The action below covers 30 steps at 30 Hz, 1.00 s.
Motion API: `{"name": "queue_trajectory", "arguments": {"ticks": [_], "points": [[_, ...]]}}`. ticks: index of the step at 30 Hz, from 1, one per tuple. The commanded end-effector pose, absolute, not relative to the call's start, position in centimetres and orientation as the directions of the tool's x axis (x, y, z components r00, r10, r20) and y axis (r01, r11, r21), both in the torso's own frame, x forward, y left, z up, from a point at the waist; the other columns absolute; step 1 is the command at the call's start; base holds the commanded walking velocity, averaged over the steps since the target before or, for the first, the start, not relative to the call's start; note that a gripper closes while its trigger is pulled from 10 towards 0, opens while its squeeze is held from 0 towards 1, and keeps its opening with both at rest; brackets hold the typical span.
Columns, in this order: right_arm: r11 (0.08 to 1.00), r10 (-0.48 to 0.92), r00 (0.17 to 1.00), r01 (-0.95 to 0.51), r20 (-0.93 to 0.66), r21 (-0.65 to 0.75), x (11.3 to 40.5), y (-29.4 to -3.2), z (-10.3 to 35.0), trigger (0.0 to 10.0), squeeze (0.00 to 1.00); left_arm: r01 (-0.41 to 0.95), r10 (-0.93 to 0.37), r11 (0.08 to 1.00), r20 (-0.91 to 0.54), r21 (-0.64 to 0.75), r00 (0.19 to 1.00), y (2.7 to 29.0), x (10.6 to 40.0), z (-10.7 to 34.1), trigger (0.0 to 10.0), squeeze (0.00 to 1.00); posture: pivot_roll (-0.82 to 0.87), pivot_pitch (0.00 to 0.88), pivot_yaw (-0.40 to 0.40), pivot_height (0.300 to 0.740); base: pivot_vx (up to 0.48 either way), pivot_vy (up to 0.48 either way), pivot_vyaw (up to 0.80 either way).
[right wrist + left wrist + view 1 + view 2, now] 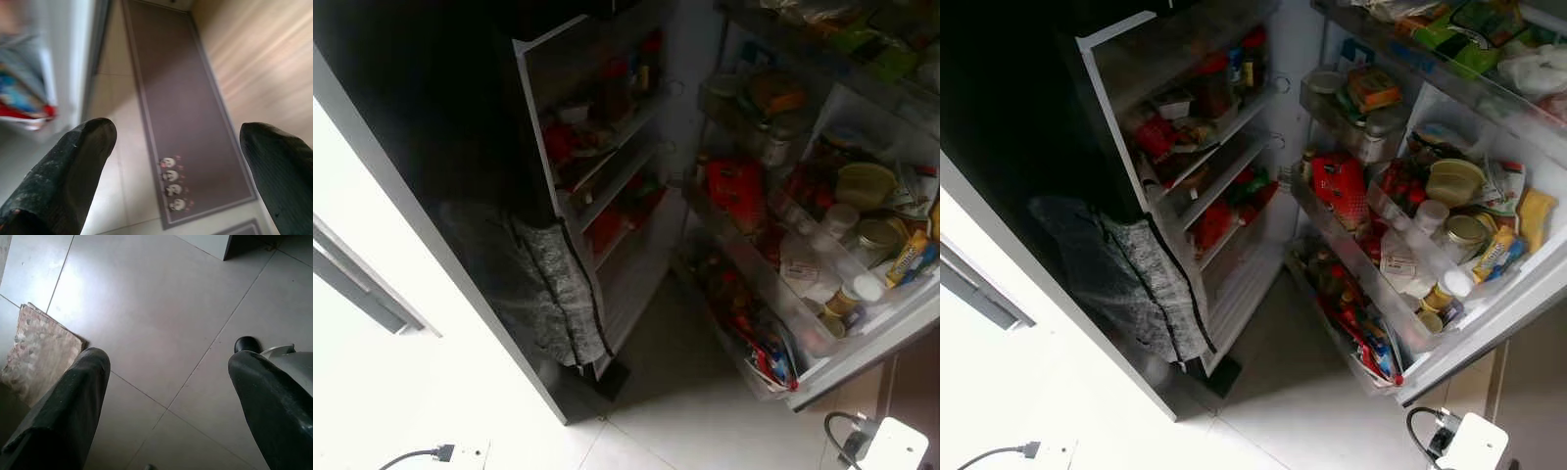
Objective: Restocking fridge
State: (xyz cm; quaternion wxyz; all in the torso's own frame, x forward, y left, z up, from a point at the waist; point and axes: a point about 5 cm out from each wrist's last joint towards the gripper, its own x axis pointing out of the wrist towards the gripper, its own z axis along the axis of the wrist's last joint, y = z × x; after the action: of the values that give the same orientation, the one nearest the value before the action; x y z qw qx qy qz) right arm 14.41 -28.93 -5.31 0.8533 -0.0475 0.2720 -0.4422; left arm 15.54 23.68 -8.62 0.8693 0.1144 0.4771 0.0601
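Fridge (695, 59) doors stand wide open before the robot, seen from above; the left door (597, 186) carries shelves with red packets, small bottles and tubs, and a grey speckled cloth (558, 294) hangs over its lower edge, near the floor; the right door (1489, 323) is tilted toward the camera and its racks are crammed; a red bag (1340, 191) sits in the middle rack, a yellow-lidded tub (1454, 181) lies further along beside jars (1466, 235) and a white bottle (1410, 269), and colourful packets (1371, 343) fill the lowest rack; green packets (1464, 34) rest on the top shelf of that door; pale floor tiles (705, 411) show between the two doors; the robot's own white right arm (1474, 446) with a black cable is held above the floor by the right door's lower corner, and another black cable (416, 455) is plugged into its left arm; the left gripper (166, 387) hangs over bare tiles with its two black fingers spread well apart and holding nothing, a worn mat (39, 352) lying near one finger; the right gripper (178, 156) is likewise spread and holding nothing, above a long grey runner (181, 103) printed with small round faces, a blurred fridge door edge to one side.
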Motion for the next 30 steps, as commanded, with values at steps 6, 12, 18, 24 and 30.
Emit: {"name": "queue_trajectory", "arguments": {"ticks": [6,12,18,24,30], "points": [[0.522,-0.836,0.378,0.770,-0.397,-0.367,13.3,-29.6,-5.3,10.0,0.00,0.044,0.210,0.961,-0.828,0.271,0.519,24.0,15.0,-8.8,10.0,0.00,-0.03,0.089,0.032,0.740,0.000,0.000,0.00],[0.519,-0.845,0.400,0.776,-0.356,-0.359,13.9,-30.0,-4.6,10.0,0.00,0.048,0.207,0.962,-0.829,0.271,0.520,23.9,15.1,-8.8,10.0,0.00,-0.04,0.079,0.025,0.740,0.000,0.000,0.00],[0.520,-0.850,0.440,0.786,-0.288,-0.334,15.1,-30.9,-3.4,10.0,0.00,0.059,0.201,0.961,-0.828,0.271,0.523,23.9,15.1,-8.8,10.0,0.00,-0.05,0.070,0.024,0.740,0.000,0.000,0.00],[0.545,-0.838,0.493,0.776,-0.233,-0.317,15.7,-30.7,-2.6,10.0,0.00,0.077,0.193,0.959,-0.829,0.272,0.524,23.8,15.1,-8.8,10.0,0.00,-0.04,0.053,0.020,0.740,0.000,0.000,0.00],[0.659,-0.752,0.623,0.698,-0.215,-0.281,16.5,-29.0,-2.5,10.0,0.00,0.090,0.189,0.957,-0.831,0.275,0.523,23.9,15.0,-8.8,10.0,0.00,-0.05,0.040,0.020,0.740,0.000,0.000,0.00]]}}
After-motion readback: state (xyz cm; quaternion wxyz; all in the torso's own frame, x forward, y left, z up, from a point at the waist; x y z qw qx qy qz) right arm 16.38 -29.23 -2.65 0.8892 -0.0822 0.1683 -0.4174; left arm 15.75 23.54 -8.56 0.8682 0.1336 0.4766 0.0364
